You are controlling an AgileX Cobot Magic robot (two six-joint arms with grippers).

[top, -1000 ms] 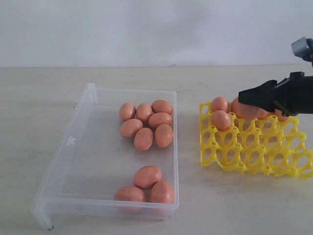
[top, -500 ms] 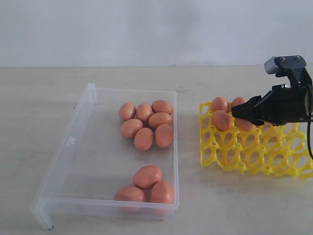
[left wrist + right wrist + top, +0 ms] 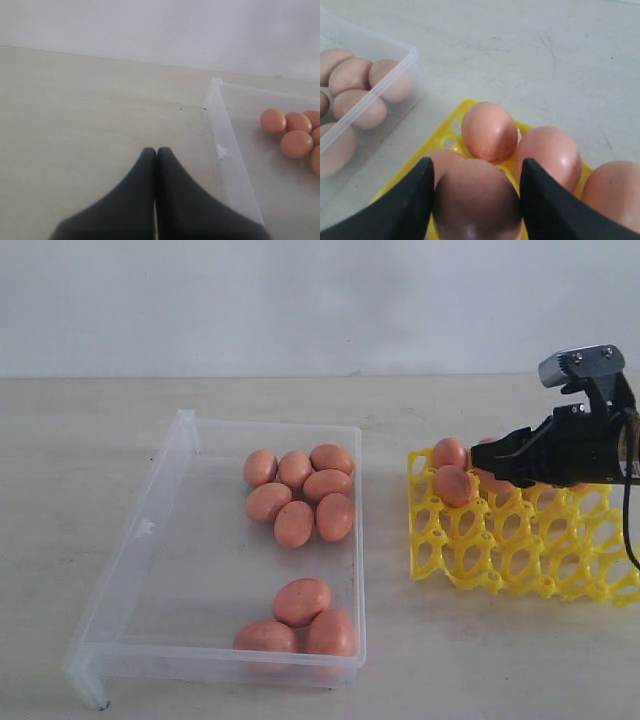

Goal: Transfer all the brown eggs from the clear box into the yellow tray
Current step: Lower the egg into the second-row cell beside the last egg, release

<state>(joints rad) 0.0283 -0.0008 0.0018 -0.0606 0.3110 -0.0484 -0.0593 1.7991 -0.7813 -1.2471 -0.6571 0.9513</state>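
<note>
My right gripper [image 3: 488, 460] is shut on a brown egg [image 3: 477, 200], holding it low over the back rows of the yellow tray [image 3: 520, 560]. Both black fingers [image 3: 415, 200] press the egg's sides. Around it in the tray sit other eggs [image 3: 489, 131], two of them plain at the back left corner [image 3: 449, 452]. The clear box [image 3: 120, 570] holds a cluster of several eggs [image 3: 300, 495] at its far right and three more [image 3: 300, 602] near its front wall. My left gripper [image 3: 156, 150] is shut and empty over bare table beside the box [image 3: 230, 160].
The box and the tray stand side by side on a pale table [image 3: 80, 440], with a narrow gap of table [image 3: 385, 540] between them. A white wall [image 3: 300, 300] closes the back. The tray's front rows of cups [image 3: 500, 575] hold nothing.
My right gripper has come down and a little to the left with its egg, settling among the eggs in the tray's back rows. The left gripper's earlier position is not shown.
</note>
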